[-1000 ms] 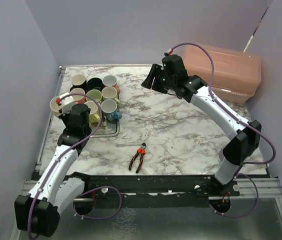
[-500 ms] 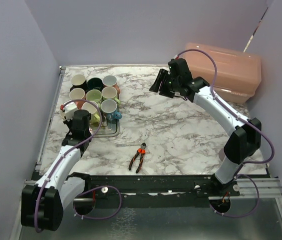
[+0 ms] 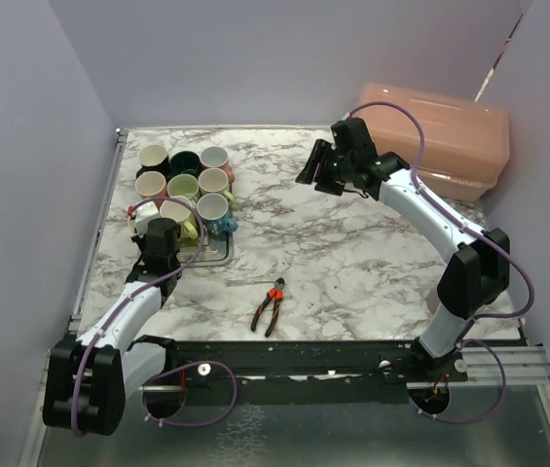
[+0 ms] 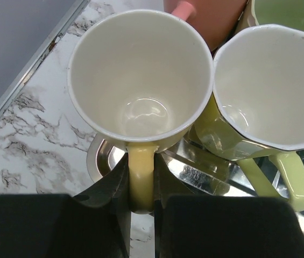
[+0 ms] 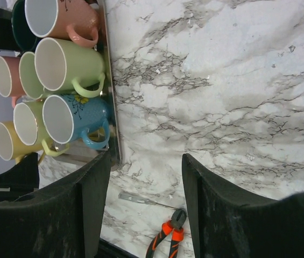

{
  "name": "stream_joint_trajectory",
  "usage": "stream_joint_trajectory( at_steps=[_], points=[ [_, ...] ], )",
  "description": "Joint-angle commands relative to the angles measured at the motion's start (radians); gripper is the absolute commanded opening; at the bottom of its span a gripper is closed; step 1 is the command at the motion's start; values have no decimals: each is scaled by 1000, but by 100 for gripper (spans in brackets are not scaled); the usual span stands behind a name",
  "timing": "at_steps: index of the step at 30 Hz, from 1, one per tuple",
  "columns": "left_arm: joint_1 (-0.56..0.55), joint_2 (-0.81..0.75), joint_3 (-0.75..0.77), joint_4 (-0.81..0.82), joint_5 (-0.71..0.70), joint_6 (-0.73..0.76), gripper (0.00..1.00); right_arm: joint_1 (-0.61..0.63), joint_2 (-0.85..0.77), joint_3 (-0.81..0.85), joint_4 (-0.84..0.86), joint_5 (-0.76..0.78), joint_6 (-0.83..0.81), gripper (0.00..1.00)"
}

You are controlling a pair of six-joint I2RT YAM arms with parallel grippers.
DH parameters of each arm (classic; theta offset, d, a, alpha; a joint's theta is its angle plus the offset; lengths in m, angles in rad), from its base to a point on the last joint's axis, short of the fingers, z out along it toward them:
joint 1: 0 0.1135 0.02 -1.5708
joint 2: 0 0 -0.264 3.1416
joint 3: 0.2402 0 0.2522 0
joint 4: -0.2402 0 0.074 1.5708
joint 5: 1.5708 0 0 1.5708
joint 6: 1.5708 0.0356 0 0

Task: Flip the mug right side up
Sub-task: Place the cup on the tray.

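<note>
Left gripper [image 4: 141, 185] clamps yellow mug [image 4: 141, 70] by its handle, partly hidden; right gripper [image 5: 146, 159] jaws apart.

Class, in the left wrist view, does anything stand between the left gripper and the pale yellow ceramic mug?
Nothing visible does: the left gripper is shut on the handle of the upright pale yellow ceramic mug.
</note>
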Motion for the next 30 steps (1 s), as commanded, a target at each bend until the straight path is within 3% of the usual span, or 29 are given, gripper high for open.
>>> stream_joint_trajectory(
  at_steps=[1,8,19,25,28,30],
  points=[
    [4,21,-23,141,32,31,0,-13,-35,-13,-19,-22,1,59],
    [8,32,-50,171,48,-5,0,-17,-34,-3,-28,-23,4,59],
    [11,16,-22,77,-40,-69,52,-19,-53,-17,-40,17,9,59],
    [11,-86,35,-117,-13,-126,68,-38,-74,-21,-59,52,2,59],
    [10,-159,76,-207,-20,-124,83,-54,-86,-16,-84,95,-14,60],
    [10,-203,111,-257,-32,-90,86,-67,-95,-7,-105,144,-34,61]
  ],
)
